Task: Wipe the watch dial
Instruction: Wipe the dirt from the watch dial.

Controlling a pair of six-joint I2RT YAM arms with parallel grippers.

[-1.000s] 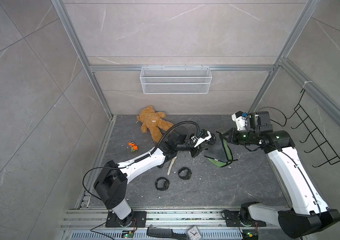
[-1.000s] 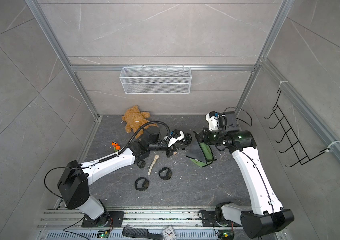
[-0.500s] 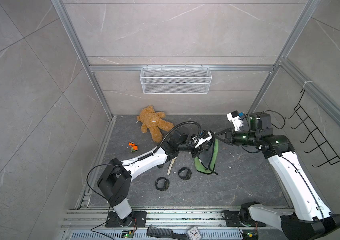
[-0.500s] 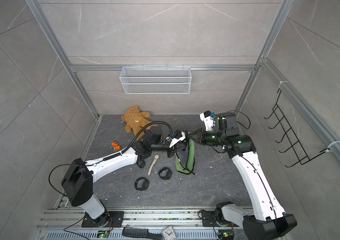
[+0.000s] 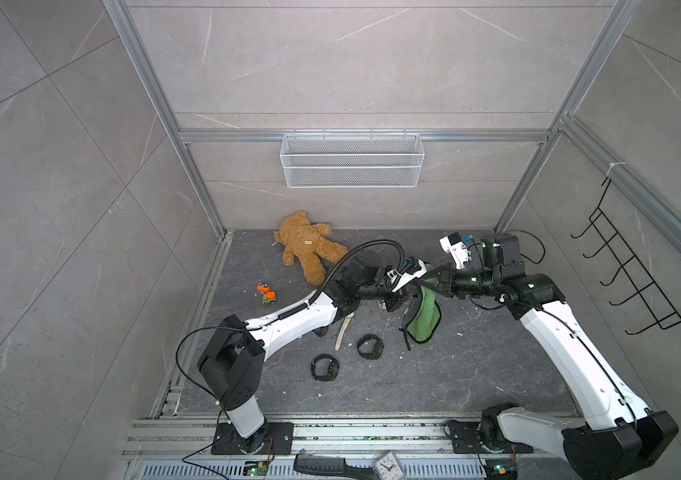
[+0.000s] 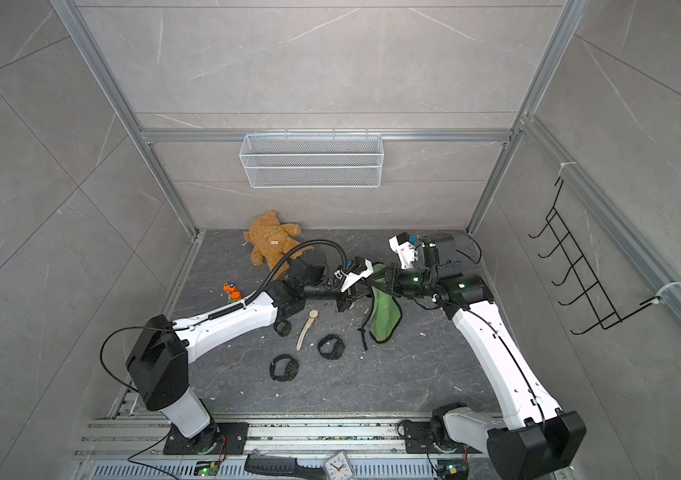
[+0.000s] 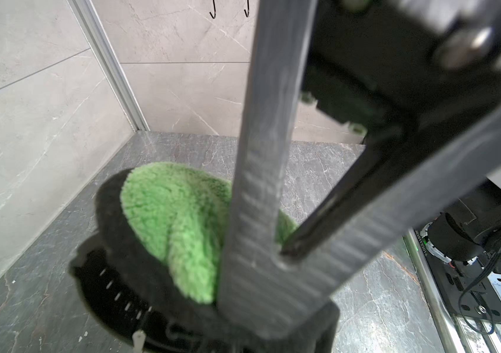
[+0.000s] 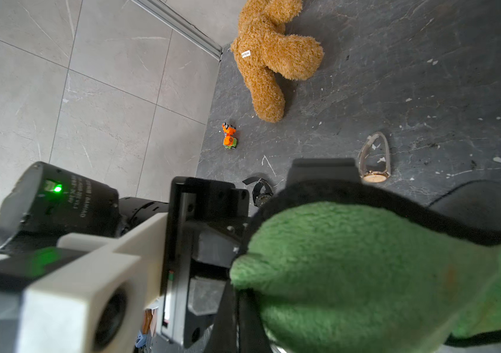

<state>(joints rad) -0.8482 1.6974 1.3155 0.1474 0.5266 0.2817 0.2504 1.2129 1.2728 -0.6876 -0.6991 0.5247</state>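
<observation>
Green fleecy cloth with a black border (image 5: 424, 316) hangs down from the right gripper (image 6: 374, 282), whose jaws are pressed together on its upper edge. The left gripper (image 7: 280, 253) reaches in from the left and meets it well above the floor, in the far middle of the scene. Its jaws are nearly together and seem to pinch a black wristwatch (image 7: 111, 284). In the left wrist view the cloth lies over this watch. Only a dark strap with a row of holes shows under it, so I cannot tell which way the dial faces.

A beige wristwatch with a pale strap (image 5: 343, 332) lies just nearer, long axis running near to far, dial at the far end. Two closed black wristwatches (image 5: 325, 368) (image 5: 370, 346) lie near it. A brown plush bear (image 5: 307, 249) and a small orange toy car (image 5: 267, 293) lie at the far left.
</observation>
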